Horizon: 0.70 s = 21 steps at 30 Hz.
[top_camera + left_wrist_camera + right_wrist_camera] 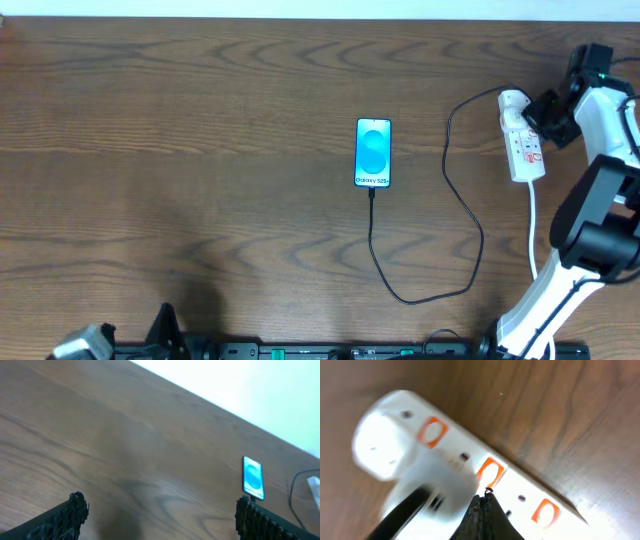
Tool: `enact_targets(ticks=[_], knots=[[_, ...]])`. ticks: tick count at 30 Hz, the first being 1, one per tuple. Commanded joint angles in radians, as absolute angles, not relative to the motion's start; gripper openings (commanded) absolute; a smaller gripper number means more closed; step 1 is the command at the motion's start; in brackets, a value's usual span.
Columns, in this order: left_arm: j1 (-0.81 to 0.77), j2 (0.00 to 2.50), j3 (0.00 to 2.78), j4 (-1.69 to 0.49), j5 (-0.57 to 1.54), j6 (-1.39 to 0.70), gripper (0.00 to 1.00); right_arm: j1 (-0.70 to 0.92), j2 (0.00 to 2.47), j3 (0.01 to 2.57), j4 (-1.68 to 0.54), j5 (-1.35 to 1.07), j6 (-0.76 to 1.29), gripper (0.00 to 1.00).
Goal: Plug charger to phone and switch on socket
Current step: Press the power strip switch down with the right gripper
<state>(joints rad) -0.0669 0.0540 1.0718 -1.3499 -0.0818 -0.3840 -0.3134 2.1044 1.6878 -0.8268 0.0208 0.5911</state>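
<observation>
Right gripper fills the foreground of its wrist view: both fingers pressed together into 1 dark point with nothing between them. The tip sits just beside the 2nd of 3 orange-red marks on the socket; whether it touches the white face we cannot tell. We note a blurred white plug body seated in the strip next to its rounded end, with the black charger cable leaving it. From overhead, the socket lies toward the right side of the table. From it the cable curves out, loops toward the near edge and meets the white-banded end of the phone, which lies flat mid-table, screen lit blue. Left gripper hangs spread wide and empty over the wood, well apart from the phone.
</observation>
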Motion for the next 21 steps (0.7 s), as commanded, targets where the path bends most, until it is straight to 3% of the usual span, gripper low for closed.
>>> enact_targets(ticks=[1, 21], knots=[[-0.073, 0.009, 1.074, -1.350, -0.091, -0.371, 0.96, -0.311, 1.982, 1.688, -0.829, 0.052, 0.561, 0.01], [-0.073, 0.002, 1.074, -1.350, -0.091, -0.371, 0.96, -0.311, 2.172, 1.686, -0.781, 0.088, 0.559, 0.01]])
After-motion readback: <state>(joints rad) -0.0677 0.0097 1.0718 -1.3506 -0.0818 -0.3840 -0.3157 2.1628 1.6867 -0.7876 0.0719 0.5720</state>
